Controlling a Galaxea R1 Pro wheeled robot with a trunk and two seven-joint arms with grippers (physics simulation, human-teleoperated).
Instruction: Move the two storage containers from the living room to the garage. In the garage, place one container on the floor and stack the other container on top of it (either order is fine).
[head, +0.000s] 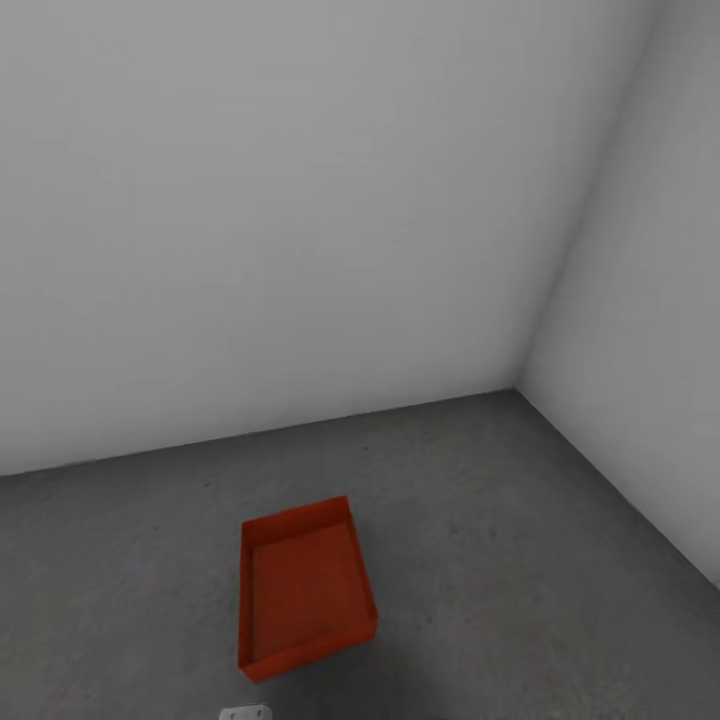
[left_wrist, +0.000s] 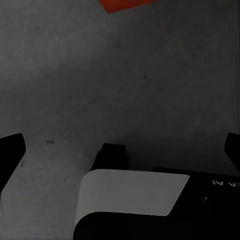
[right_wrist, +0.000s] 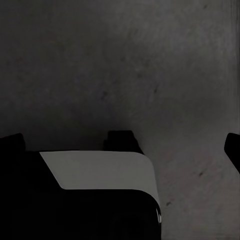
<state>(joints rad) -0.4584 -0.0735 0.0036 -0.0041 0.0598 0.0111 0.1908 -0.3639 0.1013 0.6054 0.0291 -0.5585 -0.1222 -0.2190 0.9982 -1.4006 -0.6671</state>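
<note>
One storage container sits on the garage floor in the lower middle of the head view, clear of both pale walls, with bare concrete all round. Left pincer and right pincer hang spread wide above the floor, holding nothing.

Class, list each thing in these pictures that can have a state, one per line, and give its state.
storage container: upright on the concrete floor, topless, empty, nothing stacked on it.
left pincer: open, empty, over the floor.
right pincer: open, empty, over the floor.
</note>
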